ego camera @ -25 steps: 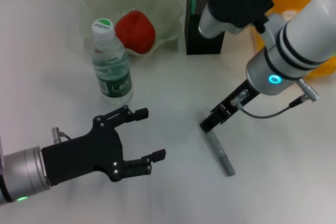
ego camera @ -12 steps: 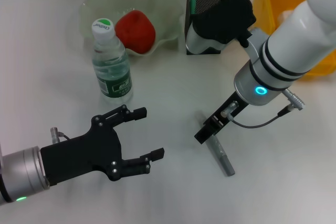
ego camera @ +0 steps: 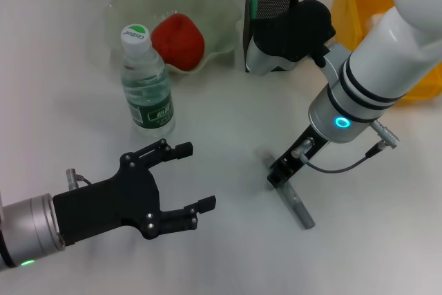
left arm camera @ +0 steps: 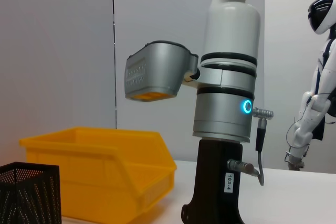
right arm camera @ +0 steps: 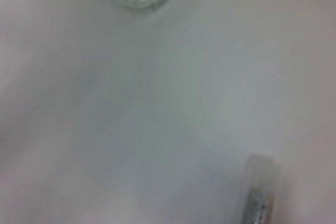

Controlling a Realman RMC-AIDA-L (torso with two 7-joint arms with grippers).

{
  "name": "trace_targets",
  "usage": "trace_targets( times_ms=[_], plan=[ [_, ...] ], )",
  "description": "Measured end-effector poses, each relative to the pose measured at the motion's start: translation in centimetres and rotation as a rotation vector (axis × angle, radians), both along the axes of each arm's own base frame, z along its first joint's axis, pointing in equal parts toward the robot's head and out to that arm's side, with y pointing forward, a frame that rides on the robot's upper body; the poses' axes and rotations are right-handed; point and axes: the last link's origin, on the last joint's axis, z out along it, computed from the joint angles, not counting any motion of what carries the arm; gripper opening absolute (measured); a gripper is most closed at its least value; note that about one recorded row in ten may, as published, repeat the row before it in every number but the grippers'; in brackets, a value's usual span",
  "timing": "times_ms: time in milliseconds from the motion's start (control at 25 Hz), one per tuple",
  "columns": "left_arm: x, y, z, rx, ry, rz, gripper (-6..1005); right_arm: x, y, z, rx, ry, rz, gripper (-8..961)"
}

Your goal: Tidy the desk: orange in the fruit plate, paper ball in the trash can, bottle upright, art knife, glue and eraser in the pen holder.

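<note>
Right arm (left arm camera: pixel 226 103) upright on the table, cyan ring lit. Beside it, yellow trash can (left arm camera: pixel 105 171); past that, corner of the mesh pen holder (left arm camera: pixel 26 195).

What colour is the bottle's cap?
The bottle's cap is white with a green patch on top; the head view shows it best.

White surface (ego camera: pixel 207 129) carries upright bottle (ego camera: pixel 146 88), fruit plate (ego camera: pixel 207 5), pen holder (ego camera: pixel 271 29), trash can (ego camera: pixel 359 5), grey art knife (ego camera: pixel 295 202) lying flat.
</note>
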Motion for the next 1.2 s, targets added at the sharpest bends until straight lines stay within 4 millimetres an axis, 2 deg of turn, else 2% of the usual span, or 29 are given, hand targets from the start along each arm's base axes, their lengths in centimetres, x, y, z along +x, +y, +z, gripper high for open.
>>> trace_targets(
  times_ms=[400, 720, 840, 1000, 1080, 1200],
  plan=[
    [0.0, 0.0, 0.0, 0.001, 0.0, -0.002, 862, 0.0, -0.1, -0.2, -0.013, -0.01, -0.002, 165],
    [0.0, 0.0, 0.0, 0.001, 0.001, 0.001, 862, 0.2, -0.1, 0.4, 0.004, 0.005, 0.008, 146],
    [0.0, 0.0, 0.0, 0.001, 0.0, 0.0, 863, -0.7, 0.5, 2.6, 0.095, 0.094, 0.039, 139],
    [0.1, 0.1, 0.0, 0.003, 0.0, -0.005, 863, -2.2, 1.8, 8.5, 0.347, 0.273, 0.166, 136],
    [0.2, 0.1, 0.0, 0.003, -0.001, -0.007, 863, -2.3, 2.2, 10.8, 0.466, 0.352, 0.242, 135],
    [0.3, 0.2, -0.1, 0.001, -0.002, -0.009, 863, -2.1, 2.6, 12.7, 0.595, 0.495, 0.363, 132]
  ],
)
